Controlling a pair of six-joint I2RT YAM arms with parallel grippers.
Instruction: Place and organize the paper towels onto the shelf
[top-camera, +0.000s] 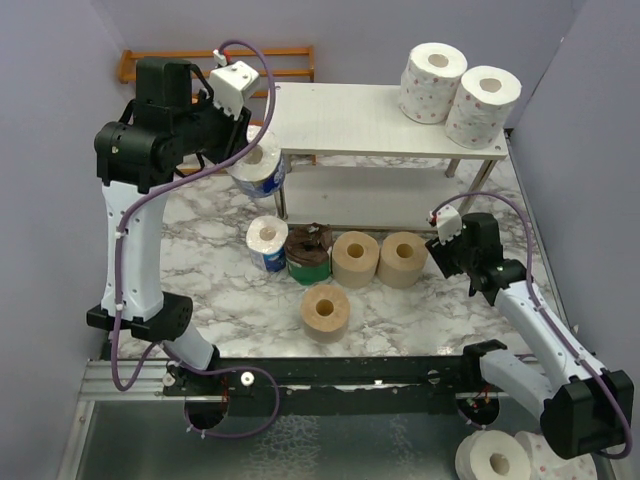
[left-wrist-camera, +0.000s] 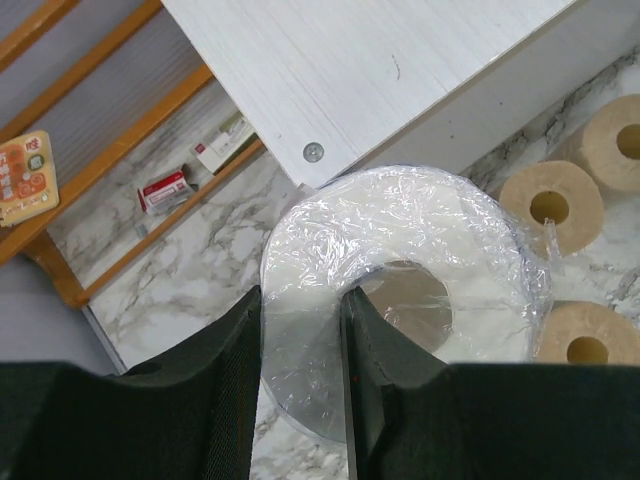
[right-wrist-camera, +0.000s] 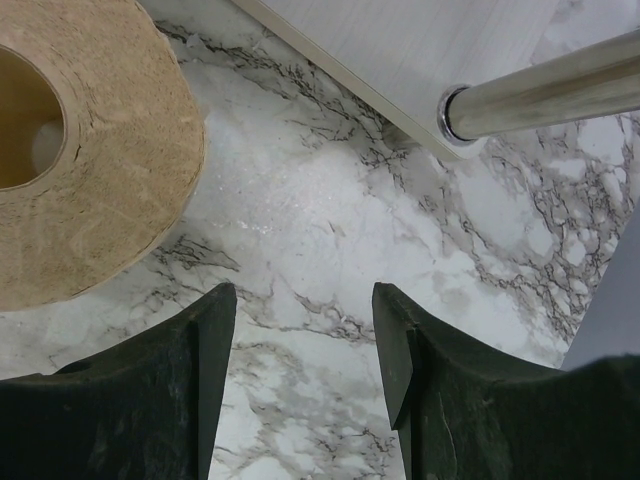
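Just beside the shelf, the left gripper pinches the wall of a wrapped roll. The right gripper hangs partly open, empty, over the counter.

Counter: white marble, grey veins. Shelf: pale whitewashed wood grain, silver legs. Two paper towels at shelf's right end: white, faint pink dots. Wrapped roll by shelf's left corner: white under clear film, blue print. Second blue-wrapped roll mid-counter. Dark roll: brown, green band. Three tan rolls. Rack: orange. Left hand, right hand: black. Cables: purple. Walls: lilac-grey.
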